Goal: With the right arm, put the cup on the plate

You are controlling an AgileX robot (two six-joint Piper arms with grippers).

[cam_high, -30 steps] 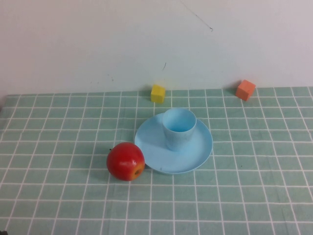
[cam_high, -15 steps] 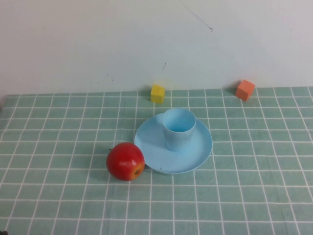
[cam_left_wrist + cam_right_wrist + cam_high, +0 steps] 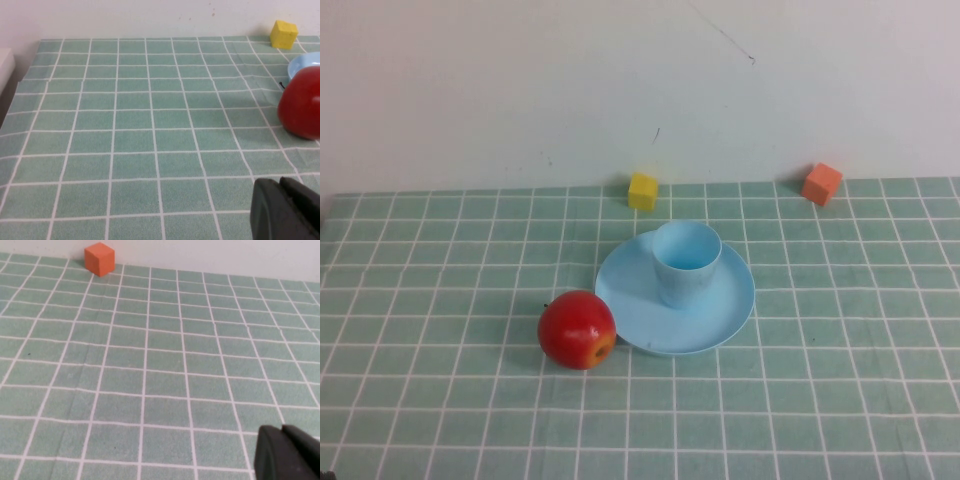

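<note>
The light blue cup (image 3: 686, 263) stands upright on the light blue plate (image 3: 640, 310) in the middle of the checked cloth, free of any gripper. Neither arm shows in the high view. My left gripper (image 3: 281, 186) is shut and empty, low over the cloth to the left of the apple; the plate's rim (image 3: 302, 62) shows at that view's edge. My right gripper (image 3: 282, 432) is shut and empty over bare cloth on the right side; the cup and plate are out of its view.
A red apple (image 3: 577, 329) sits touching the plate's front left edge, also in the left wrist view (image 3: 301, 104). A yellow cube (image 3: 643, 190) and an orange cube (image 3: 822, 183) stand by the back wall; the orange cube shows in the right wrist view (image 3: 99, 258).
</note>
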